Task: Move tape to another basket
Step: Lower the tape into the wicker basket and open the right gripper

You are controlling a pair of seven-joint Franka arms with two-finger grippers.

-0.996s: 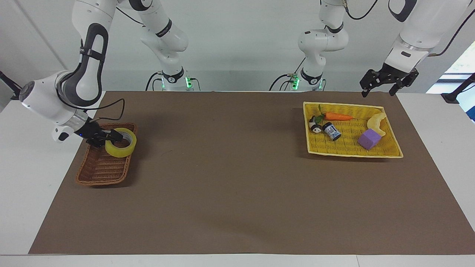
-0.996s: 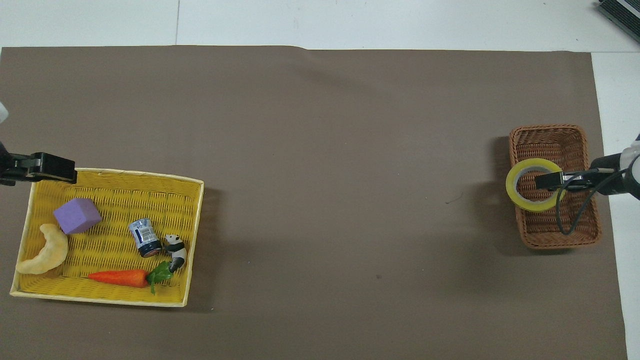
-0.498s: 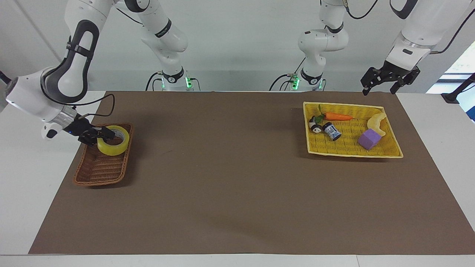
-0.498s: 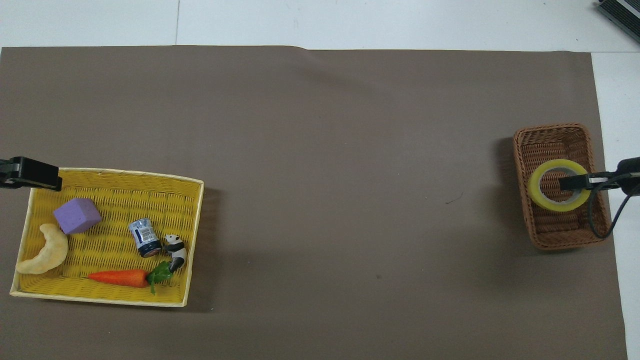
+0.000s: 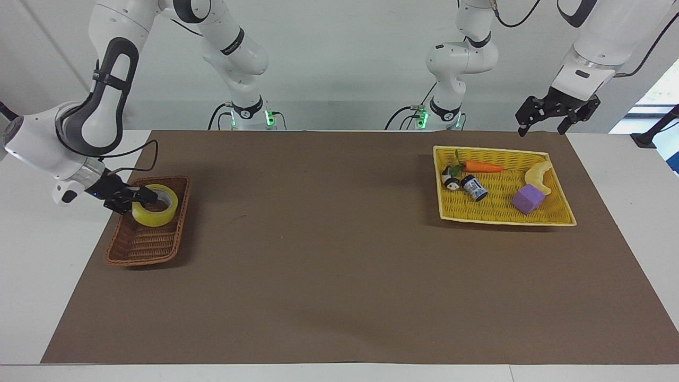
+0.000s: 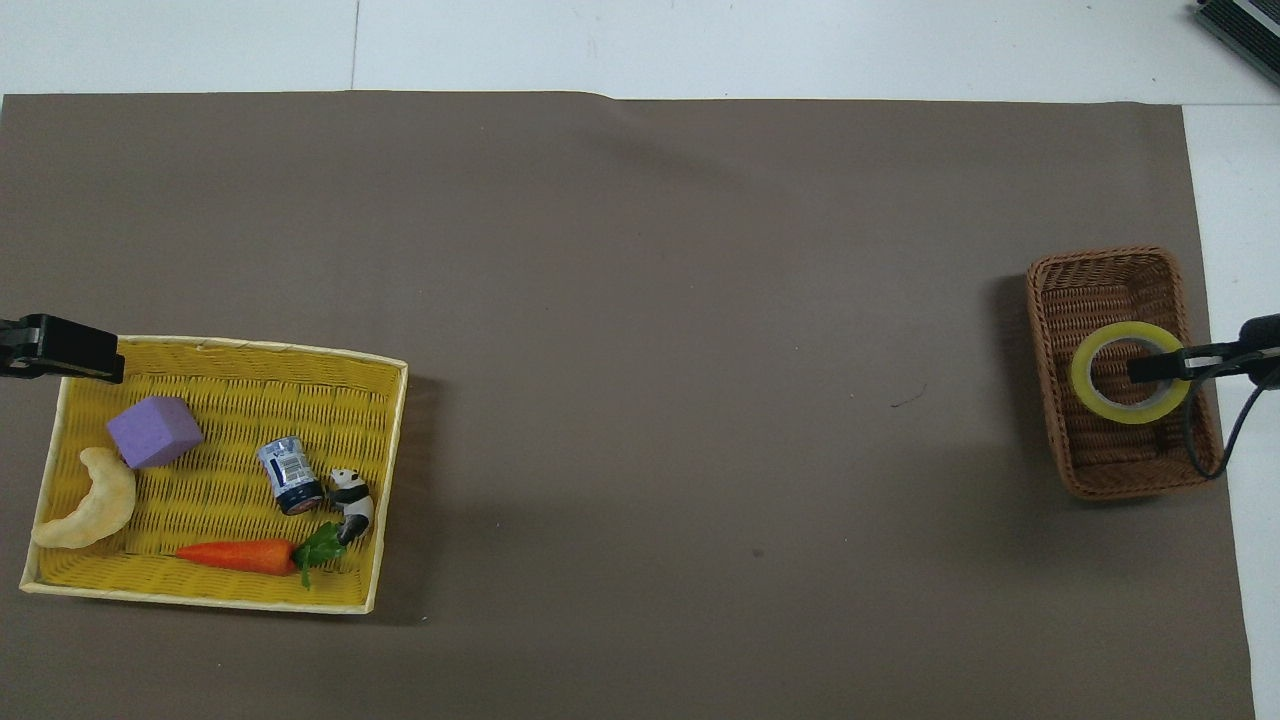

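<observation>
From the facing view, we see the right claw (image 5: 139, 197) closed on the rim of the wide roll of translucent yellow packing tape (image 5: 155, 205), one finger inside the pale core and the other outside the wall. The roll hangs from the claw, tilted, over the middle of the narrow dark brown woven wicker basket (image 5: 146, 241); whether it touches the basket floor we cannot tell. Well apart from this claw, at the left arm's end of the table, the left claw (image 5: 546, 125) hangs with its fingers spread, holding nothing, over the table edge just beside the shallow bright-yellow woven tray (image 5: 557, 215), where the arm waits.

From overhead, we see the right claw (image 6: 1150, 367) reaching across the wicker basket (image 6: 1105, 268) wall, its tip lying over the ring of the tape (image 6: 1130, 411). The left claw (image 6: 75, 349) sits at the yellow tray (image 6: 395, 480) corner, just beside a purple foam cube (image 6: 154, 431) in the tray.
</observation>
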